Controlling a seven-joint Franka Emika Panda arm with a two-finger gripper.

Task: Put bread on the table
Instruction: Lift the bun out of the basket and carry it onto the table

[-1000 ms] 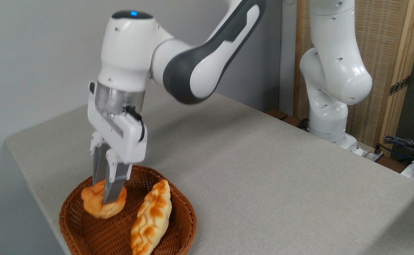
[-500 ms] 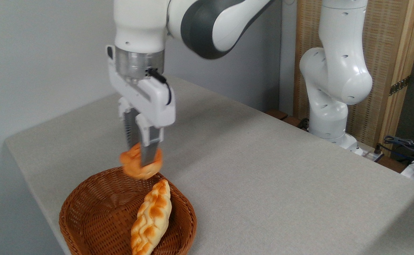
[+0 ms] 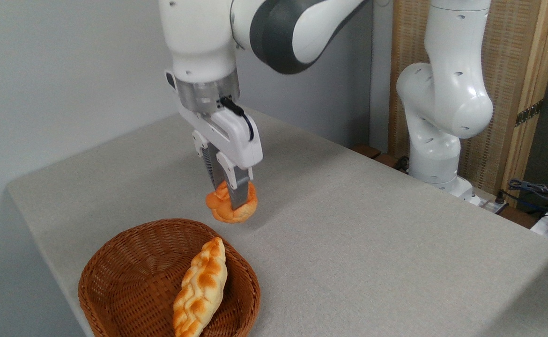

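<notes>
gripping bread (image 3: 232, 207) above table (image 3: 349, 224)

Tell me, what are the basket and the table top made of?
The basket looks like woven brown wicker with a slight shine; you can see the criss-cross strands. The table is covered in matte grey-beige fabric, with a fine cloth-like grain. What lies under the cover is hidden.

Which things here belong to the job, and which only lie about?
Job: bun, held shut in the gripper; basket it came from; table.
Lying about: braided loaf; cables.
</notes>
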